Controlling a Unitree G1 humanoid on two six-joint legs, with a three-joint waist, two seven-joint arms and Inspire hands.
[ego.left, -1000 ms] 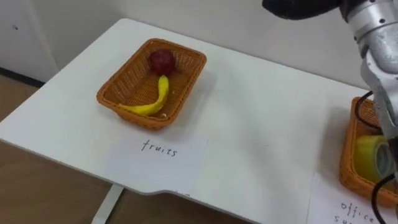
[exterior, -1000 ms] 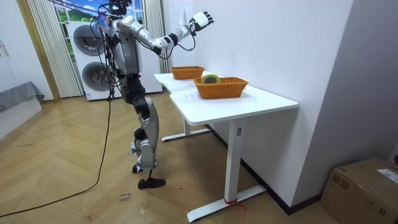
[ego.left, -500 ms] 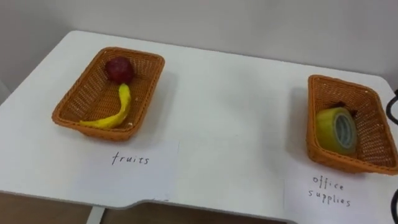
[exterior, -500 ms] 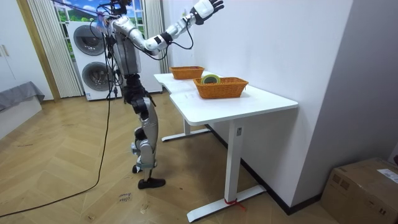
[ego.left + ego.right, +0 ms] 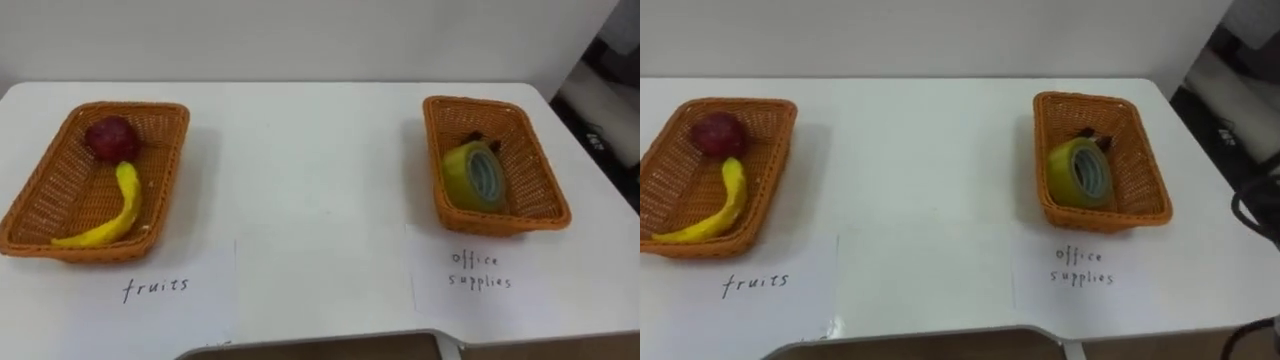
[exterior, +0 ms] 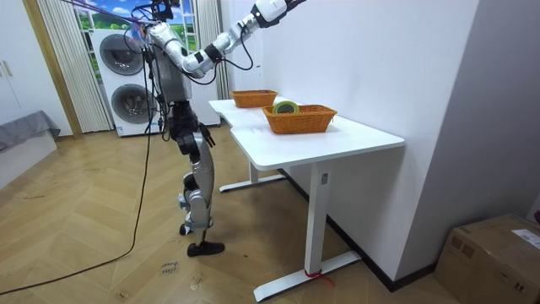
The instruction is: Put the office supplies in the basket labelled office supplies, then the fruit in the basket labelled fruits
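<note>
- A white table (image 5: 320, 200) takes up most of the eye views.
- The left basket (image 5: 168, 170) sits at the left of the frame. A round red fruit (image 5: 111, 137) lies in its far end. A yellow banana (image 5: 118, 212) lies in it too, and its top end touches the red fruit.
- The right basket (image 5: 540, 190) sits at the upper right, well apart from the left one. A yellow-green tape roll (image 5: 474, 176) lies in it, tipped on its side. A small dark thing (image 5: 470, 139) lies just behind the roll; I cannot tell what it is.
- A left paper sheet (image 5: 150, 300) with writing lies in front of the left basket. A right paper sheet (image 5: 490, 290) with writing lies in front of the right basket.
- In the room view the robot stands by the table, with two washing machines (image 6: 122, 76) behind it.
- The right hand (image 6: 272, 8) is up high at the top edge of the room view, far above the baskets. It is wide open.
</note>
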